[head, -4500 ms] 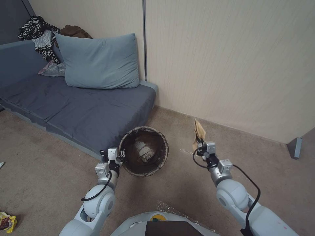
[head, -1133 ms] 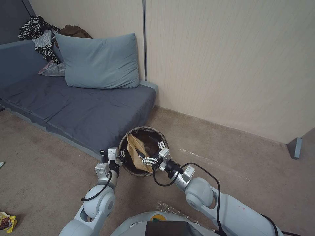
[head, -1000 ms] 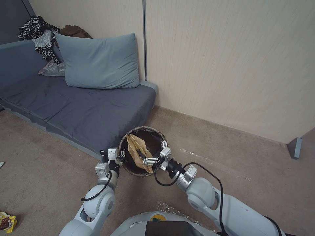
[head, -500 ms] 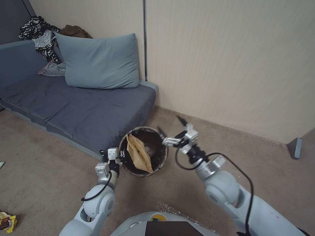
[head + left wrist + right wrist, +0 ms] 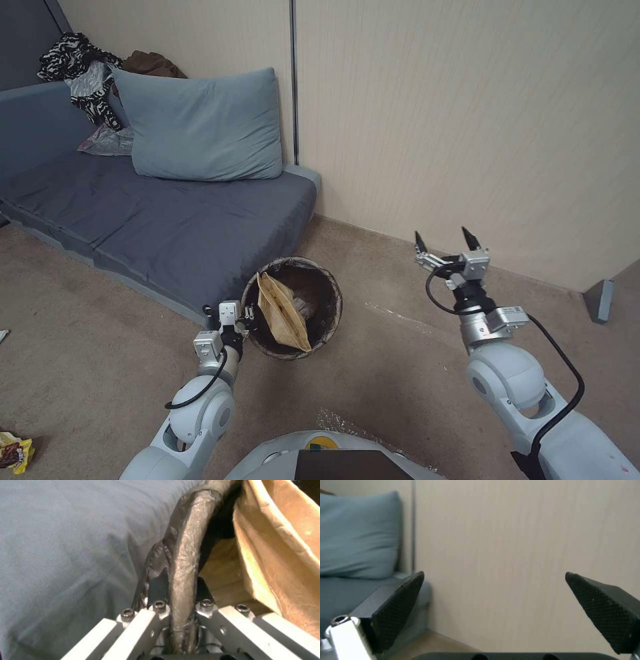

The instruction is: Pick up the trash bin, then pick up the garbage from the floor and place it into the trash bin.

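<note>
I have dropped the paper bag (image 5: pixel 283 313) into the trash bin (image 5: pixel 331 313); right pincer (image 5: pixel 445 243) now wide, empty, withdrawn; left pincer (image 5: pixel 248 313) clamps the rim.

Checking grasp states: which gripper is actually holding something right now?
The left gripper: its fingers are clamped on the lined rim of the trash bin. The right gripper is raised off to the bin's right, fingers spread wide, empty.

Snack wrapper (image 5: pixel 13 452) cut by edge
</note>
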You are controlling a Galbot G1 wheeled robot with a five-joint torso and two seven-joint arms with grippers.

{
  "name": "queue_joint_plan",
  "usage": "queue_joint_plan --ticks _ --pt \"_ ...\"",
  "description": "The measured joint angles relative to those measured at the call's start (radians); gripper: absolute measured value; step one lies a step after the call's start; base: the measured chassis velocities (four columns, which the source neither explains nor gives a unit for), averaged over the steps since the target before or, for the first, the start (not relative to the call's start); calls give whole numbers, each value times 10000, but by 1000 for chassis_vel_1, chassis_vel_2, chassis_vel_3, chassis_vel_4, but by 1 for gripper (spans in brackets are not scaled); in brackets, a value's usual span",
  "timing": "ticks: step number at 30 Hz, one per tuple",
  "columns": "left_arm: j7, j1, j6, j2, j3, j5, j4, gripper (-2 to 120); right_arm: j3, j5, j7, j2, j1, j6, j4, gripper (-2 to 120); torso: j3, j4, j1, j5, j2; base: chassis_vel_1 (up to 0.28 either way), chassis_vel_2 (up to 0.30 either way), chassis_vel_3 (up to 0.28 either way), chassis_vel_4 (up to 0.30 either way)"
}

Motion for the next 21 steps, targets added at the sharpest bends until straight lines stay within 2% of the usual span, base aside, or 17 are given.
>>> queue_joint_plan --ticks 7,14,15,17,21 --pt "0 0 0 0 0 0 0 0 865 -375 842 562 -462 0 -887 100 0 1 0 -3 0 0 0 0 0" --pt "0 0 0 0 0 0 0 0 878 -821 1221 1287 -568 -51 -1233 100 1 2 0 -4 0 0 0 0 0" --pt "0 0 0 -1 0 0 0 0 781 -1098 1257 1753 -656 -80 -1250 100 1 3 0 -5 0 0 0 0 0" --pt "0 0 0 -1 0 0 0 0 741 -1273 1256 2038 -778 -80 -1249 100 1 2 0 -6 0 0 0 0 0" --pt "0 0 0 0 -1 0 0 0 712 -1464 1242 2299 -1003 -63 -1241 100 1 1 0 -4 0 0 0 0 0"
